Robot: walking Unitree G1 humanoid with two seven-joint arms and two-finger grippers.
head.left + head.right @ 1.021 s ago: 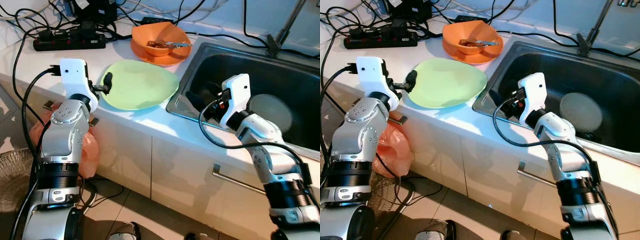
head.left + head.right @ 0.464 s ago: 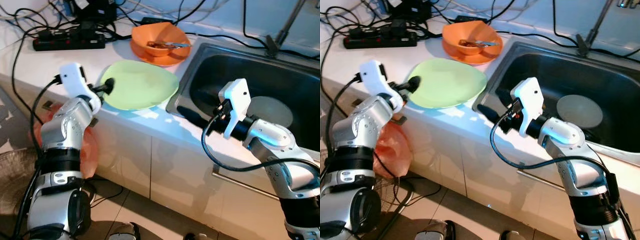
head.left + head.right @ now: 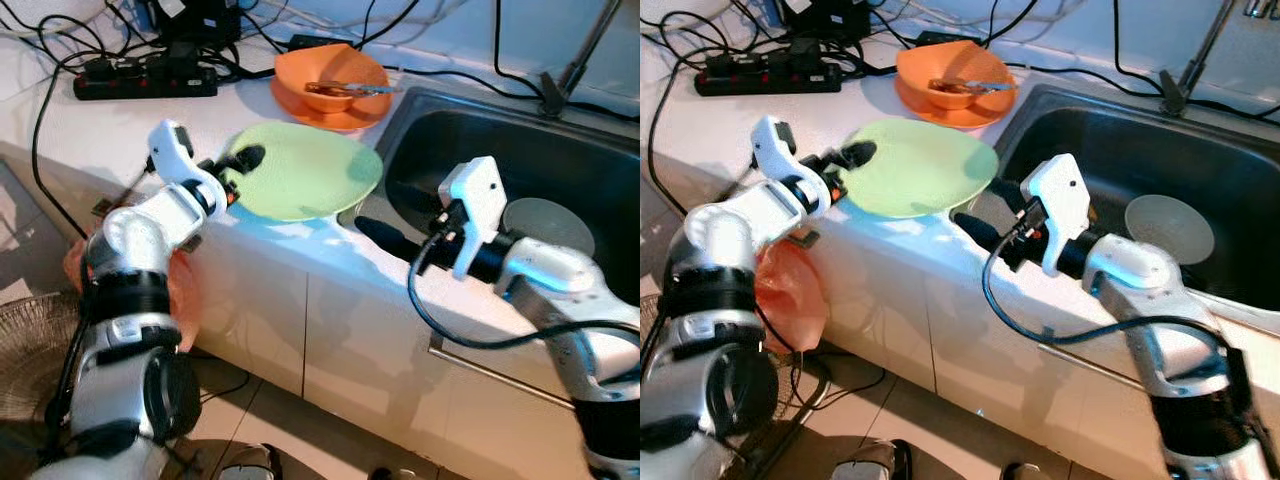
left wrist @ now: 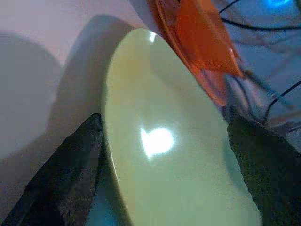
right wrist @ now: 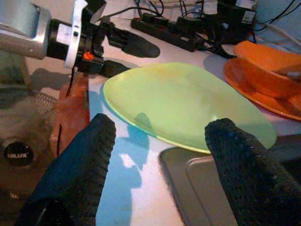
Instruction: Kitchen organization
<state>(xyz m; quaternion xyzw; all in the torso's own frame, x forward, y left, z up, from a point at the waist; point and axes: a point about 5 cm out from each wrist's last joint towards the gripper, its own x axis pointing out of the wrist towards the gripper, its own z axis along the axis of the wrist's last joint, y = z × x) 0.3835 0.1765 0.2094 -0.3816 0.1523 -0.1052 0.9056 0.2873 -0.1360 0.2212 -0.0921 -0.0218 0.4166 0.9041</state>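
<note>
- The green plate (image 3: 305, 169) is seen on the white surface (image 3: 100, 130), left of the sink (image 3: 520, 150).
- The left gripper (image 3: 240, 168) jaws are spread around the plate's left rim.
- The right gripper (image 5: 160, 141) jaws are spread wide near the plate.

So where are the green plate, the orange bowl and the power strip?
green plate (image 3: 310, 170), left eye view, middle of its face
orange bowl (image 3: 335, 68), left eye view, inner wall
power strip (image 3: 140, 80), left eye view, top of its body

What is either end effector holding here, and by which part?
The left end effector straddles the near-left rim of the green plate, fingers above and below; a firm clamp cannot be confirmed. The right end effector is open, holding nothing, facing the plate.
</note>
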